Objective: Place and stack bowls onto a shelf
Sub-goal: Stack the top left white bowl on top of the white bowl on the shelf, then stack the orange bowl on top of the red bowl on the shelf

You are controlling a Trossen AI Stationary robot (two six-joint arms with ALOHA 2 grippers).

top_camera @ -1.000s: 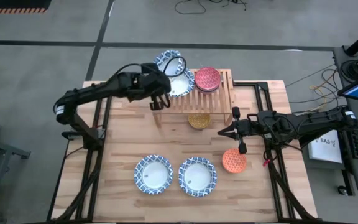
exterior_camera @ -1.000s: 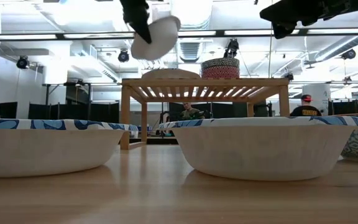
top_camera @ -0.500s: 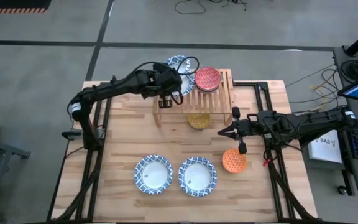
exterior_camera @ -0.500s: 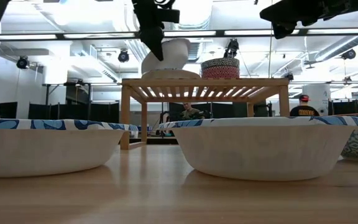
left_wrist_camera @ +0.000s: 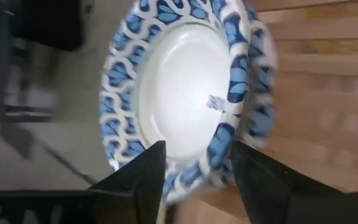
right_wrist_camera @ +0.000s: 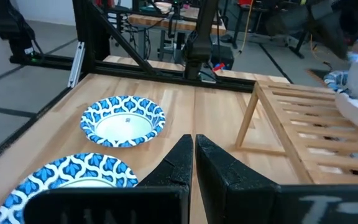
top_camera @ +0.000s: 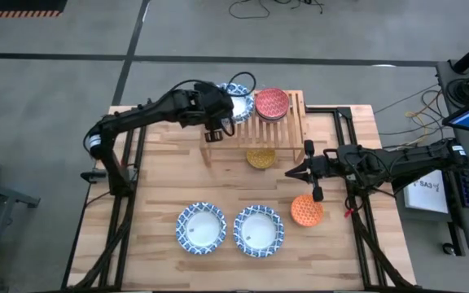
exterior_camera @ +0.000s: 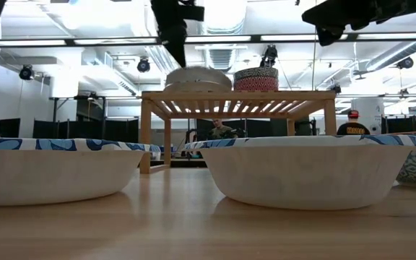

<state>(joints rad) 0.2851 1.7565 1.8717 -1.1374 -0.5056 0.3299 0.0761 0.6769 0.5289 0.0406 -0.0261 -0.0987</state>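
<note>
The shelf (top_camera: 259, 126) stands at the table's far middle. On its left end a blue-and-white bowl (left_wrist_camera: 179, 93) lies nested in another like it (exterior_camera: 193, 86); a pink-red bowl (top_camera: 272, 104) sits on the slats beside them. My left gripper (left_wrist_camera: 197, 186) is open at the top bowl's near rim, one finger over its inside and one outside, the rim in the gap and apart from both. My right gripper (top_camera: 293, 172) hovers shut near the shelf's right leg and holds nothing.
Two blue-and-white bowls (top_camera: 201, 227) (top_camera: 258, 230) sit near the table's near edge, with an orange bowl (top_camera: 306, 210) to their right. A mustard yellow bowl (top_camera: 260, 157) lies by the shelf's near side. People show in the room beyond the table.
My left gripper has carried the tilted blue-and-white bowl toward the table's right edge and down over the shelf's left end. It has let go. The bowl has dropped, still tilted, into the bowl that sat there.
</note>
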